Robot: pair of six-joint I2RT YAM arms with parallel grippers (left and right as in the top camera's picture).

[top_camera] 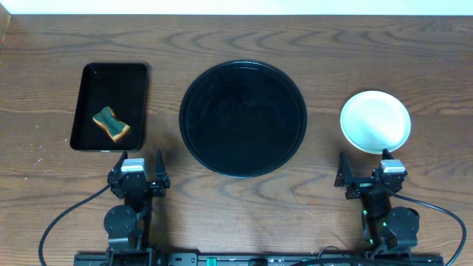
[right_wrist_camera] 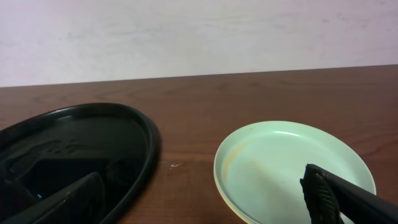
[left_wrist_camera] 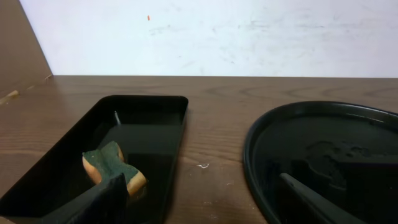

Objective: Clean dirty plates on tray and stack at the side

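The large round black tray (top_camera: 242,118) sits mid-table with nothing on it; it also shows in the left wrist view (left_wrist_camera: 323,155) and the right wrist view (right_wrist_camera: 74,149). A stack of plates (top_camera: 375,121) stands on the table right of the tray, a pale blue-green plate on top (right_wrist_camera: 292,168) with a faint orange smear and a pale yellow rim beneath. My left gripper (top_camera: 138,177) is open and empty near the front edge; its fingers show in the left wrist view (left_wrist_camera: 199,199). My right gripper (top_camera: 366,179) is open and empty just in front of the plates (right_wrist_camera: 205,199).
A smaller black rectangular tray (top_camera: 111,107) lies at the left, holding a green and yellow sponge (top_camera: 111,124), also seen in the left wrist view (left_wrist_camera: 112,168). A white wall runs along the table's far edge.
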